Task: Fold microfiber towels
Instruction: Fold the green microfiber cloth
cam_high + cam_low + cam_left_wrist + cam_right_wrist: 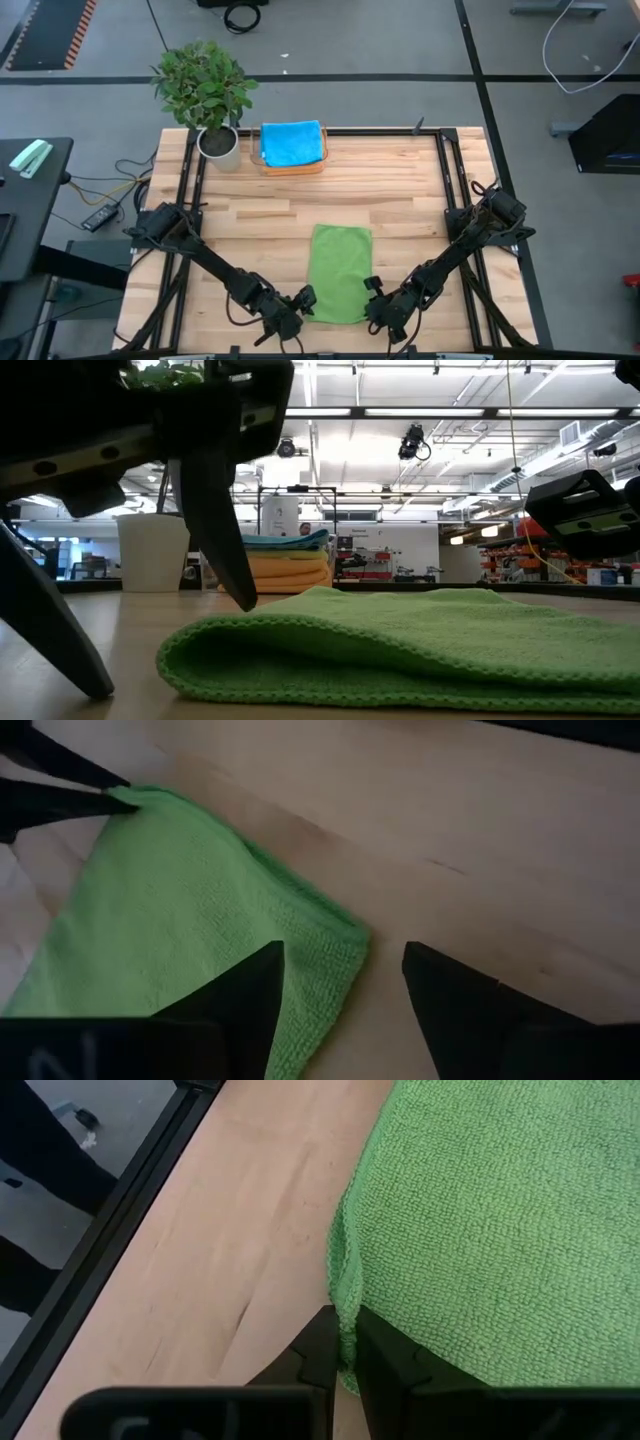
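Left gripper is spread wide at one near corner of the single green towel, gripping nothing. Right gripper is pinched on its other near corner. Folded towels, perhaps three, are stacked at the table's far edge.

Table: light wooden top with a dark frame along its sides.
Near edge, centre: green towel lying folded flat.
Far edge: white plant pot at the left, stack of folded towels just beside it, blue on top.
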Tool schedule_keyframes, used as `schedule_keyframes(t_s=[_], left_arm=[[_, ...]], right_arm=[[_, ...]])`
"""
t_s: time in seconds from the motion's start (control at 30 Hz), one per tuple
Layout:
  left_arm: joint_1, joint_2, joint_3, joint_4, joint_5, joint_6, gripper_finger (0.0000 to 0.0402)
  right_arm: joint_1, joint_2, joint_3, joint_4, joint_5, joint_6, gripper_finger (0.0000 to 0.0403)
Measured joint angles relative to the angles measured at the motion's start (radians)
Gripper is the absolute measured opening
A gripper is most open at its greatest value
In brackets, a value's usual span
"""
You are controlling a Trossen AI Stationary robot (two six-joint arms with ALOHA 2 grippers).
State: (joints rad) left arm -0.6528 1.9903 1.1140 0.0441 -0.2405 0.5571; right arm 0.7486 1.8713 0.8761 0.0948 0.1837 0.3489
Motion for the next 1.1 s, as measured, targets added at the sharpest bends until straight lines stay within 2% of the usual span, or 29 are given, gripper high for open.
schedule_keyframes(t_s=[0.1,0.3,0.53,0.7,0.93,1.1], left_arm=[[0.002,0.009,0.002,0.005,0.004,-0.019,0.0213],[-0.005,0.017,0.000,0.066,0.001,0.038,0.0193],[0.007,0.023,-0.001,0.066,0.003,-0.022,0.0154],[0.007,0.023,-0.001,0.066,0.002,-0.022,0.0109],[0.005,0.023,-0.001,0.067,0.001,-0.106,0.0016],[0.005,0.023,-0.001,0.068,0.002,-0.178,0.0021]], right_arm=[[0.000,0.000,0.000,0.000,0.000,0.006,0.0039],[0.000,0.000,0.000,0.001,0.000,0.015,0.0039],[0.000,0.000,0.000,0.001,0.000,0.021,0.0039],[0.000,0.000,0.000,0.001,0.000,0.023,0.0039],[0.000,0.000,0.000,0.000,0.000,0.029,0.0039],[0.000,0.000,0.000,0.000,0.000,0.040,0.0039]])
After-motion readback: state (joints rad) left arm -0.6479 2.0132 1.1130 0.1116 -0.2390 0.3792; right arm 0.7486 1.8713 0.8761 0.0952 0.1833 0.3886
